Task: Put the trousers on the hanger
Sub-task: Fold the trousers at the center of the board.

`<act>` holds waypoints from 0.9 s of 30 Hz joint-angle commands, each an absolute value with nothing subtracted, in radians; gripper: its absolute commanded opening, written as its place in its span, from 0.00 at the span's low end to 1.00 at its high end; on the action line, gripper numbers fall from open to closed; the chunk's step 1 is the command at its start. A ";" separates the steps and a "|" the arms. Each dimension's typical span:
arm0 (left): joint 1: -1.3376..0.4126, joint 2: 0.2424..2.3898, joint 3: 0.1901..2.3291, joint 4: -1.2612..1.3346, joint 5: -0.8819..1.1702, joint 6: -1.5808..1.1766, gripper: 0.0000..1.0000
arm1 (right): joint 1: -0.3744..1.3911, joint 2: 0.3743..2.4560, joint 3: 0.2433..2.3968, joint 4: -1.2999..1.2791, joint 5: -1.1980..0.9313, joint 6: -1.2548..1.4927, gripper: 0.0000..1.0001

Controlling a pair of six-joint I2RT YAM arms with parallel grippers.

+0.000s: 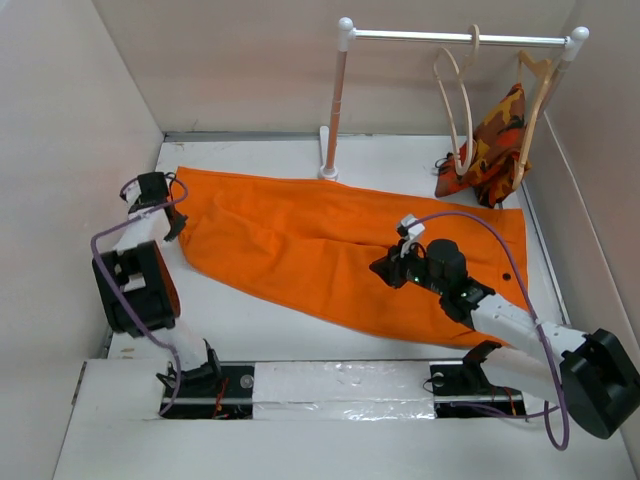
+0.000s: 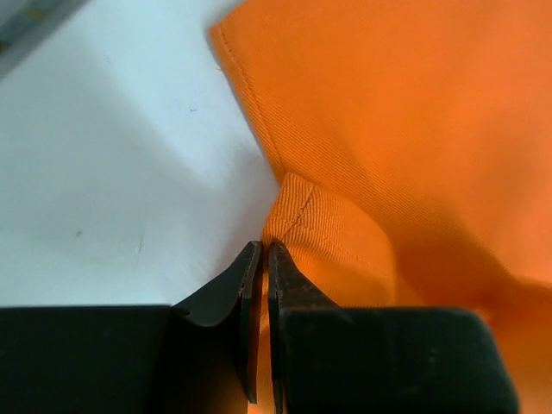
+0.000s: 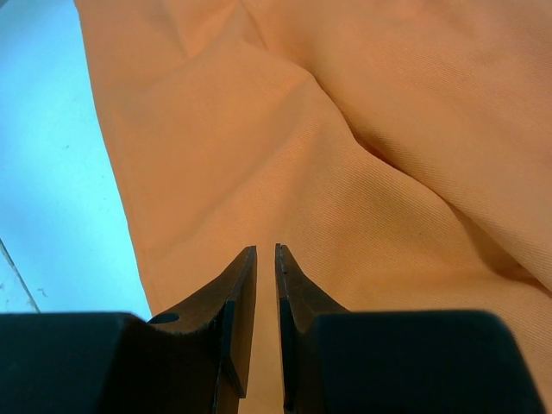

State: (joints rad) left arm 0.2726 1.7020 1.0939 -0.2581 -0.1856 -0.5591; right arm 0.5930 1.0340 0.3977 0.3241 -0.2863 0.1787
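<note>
The bright orange trousers (image 1: 300,235) lie spread flat across the white table, legs to the left, waist with a dark button to the right. My left gripper (image 1: 177,208) is at the left leg end; in the left wrist view it (image 2: 265,247) is shut on the hemmed edge of the trousers (image 2: 414,129), which bunches up at the tips. My right gripper (image 1: 382,266) hovers over the middle of the cloth; its jaws (image 3: 266,248) stand a narrow gap apart above the trousers (image 3: 345,129), with nothing pinched. The pale wooden hanger (image 1: 457,110) hangs bare on the rail.
A white rail (image 1: 450,37) on a post (image 1: 333,110) stands at the back right. A camouflage-patterned garment (image 1: 490,140) hangs there on a second wooden hanger (image 1: 537,85). Walls (image 1: 60,150) close in the table on the left, back and right.
</note>
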 commanded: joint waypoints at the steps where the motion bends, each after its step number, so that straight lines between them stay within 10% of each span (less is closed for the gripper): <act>1: 0.276 1.435 1.069 -0.252 -0.187 -0.560 0.00 | 0.603 1.002 0.436 0.336 -0.258 0.160 0.21; 10: 0.242 0.944 0.919 -0.166 -0.244 -0.560 0.00 | 0.592 0.925 0.413 0.288 -0.092 0.164 0.00; 24: 0.163 0.591 0.873 -0.115 -0.181 -0.538 0.00 | 0.379 0.753 0.442 -0.161 0.141 0.255 0.00; 27: 0.123 0.540 0.891 -0.117 -0.186 -0.532 0.00 | 0.316 0.738 0.431 -0.258 0.268 0.363 0.13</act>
State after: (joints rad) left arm 0.1505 0.5865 0.8764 -0.2058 -0.2066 -0.5480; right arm 0.3637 0.7559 0.3985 -0.1215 0.1215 0.2676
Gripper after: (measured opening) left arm 0.021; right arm 0.112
